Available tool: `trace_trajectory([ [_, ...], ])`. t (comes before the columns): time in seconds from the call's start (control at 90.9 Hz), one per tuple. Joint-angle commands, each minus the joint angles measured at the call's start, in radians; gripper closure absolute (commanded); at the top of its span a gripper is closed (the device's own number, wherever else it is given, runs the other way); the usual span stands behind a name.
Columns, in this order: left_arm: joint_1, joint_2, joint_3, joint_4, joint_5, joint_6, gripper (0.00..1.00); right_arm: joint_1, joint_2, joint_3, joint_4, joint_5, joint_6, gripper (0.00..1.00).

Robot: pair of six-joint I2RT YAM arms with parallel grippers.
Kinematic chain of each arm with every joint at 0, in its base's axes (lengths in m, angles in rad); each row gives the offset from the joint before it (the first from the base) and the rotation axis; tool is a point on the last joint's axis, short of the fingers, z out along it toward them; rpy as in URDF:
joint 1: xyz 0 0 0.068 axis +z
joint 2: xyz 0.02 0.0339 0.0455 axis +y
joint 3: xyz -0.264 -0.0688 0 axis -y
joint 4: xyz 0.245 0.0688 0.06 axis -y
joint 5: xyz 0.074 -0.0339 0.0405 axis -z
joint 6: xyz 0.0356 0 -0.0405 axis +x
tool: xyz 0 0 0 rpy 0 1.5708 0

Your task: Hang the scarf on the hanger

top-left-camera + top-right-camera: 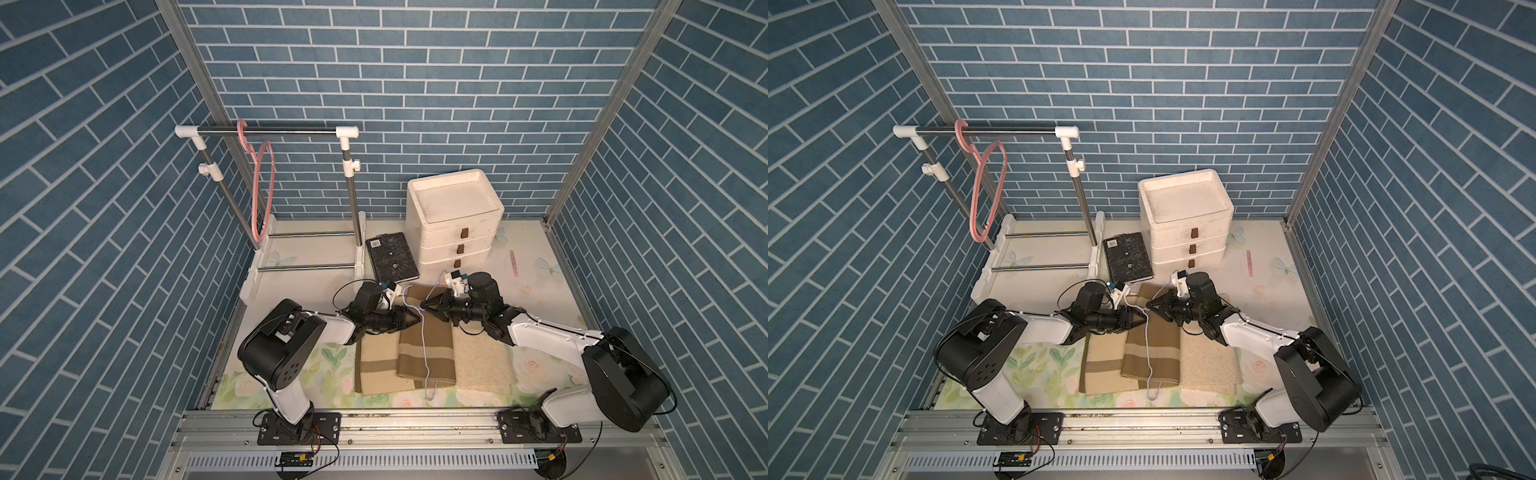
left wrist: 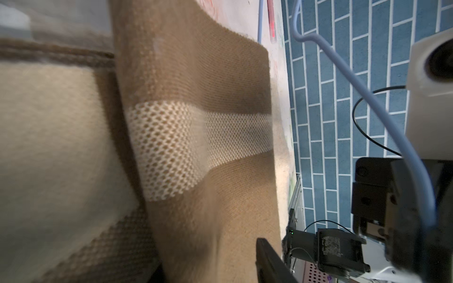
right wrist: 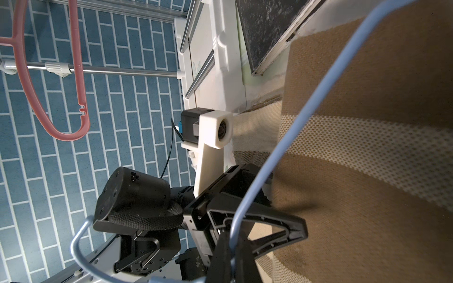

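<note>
Top views show the scarf (image 1: 409,353), folded in tan and cream layers on the tabletop (image 1: 324,374) near its front edge, long axis running front to back. It looks a soft, light knit that should sag, so the far end of the upper tan fold seems the best hold. The right gripper (image 1: 424,307) is clamped on the blue wire hanger (image 3: 304,107) over it; the left gripper (image 1: 415,319) is open, though just how far, and whether it is moving, I cannot tell.
</note>
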Motion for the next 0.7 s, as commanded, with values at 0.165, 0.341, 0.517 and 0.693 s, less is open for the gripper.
trace_trajectory([
  [0.165, -0.005, -0.054, -0.007, -0.014, 0.008, 0.02, 0.92, -0.006, -0.002, 0.008, 0.038, -0.016, -0.036, 1.0],
  [0.341, 0.008, -0.198, -0.033, -0.206, -0.117, 0.076, 1.0, -0.006, 0.002, 0.011, 0.083, -0.058, -0.017, 1.0],
  [0.517, 0.068, -0.367, -0.067, -0.392, -0.193, 0.099, 1.0, -0.005, 0.04, 0.034, 0.14, -0.132, -0.001, 1.0],
  [0.693, 0.197, -0.49, -0.066, -0.607, -0.22, 0.172, 1.0, 0.006, 0.091, 0.074, 0.157, -0.203, 0.001, 1.0],
])
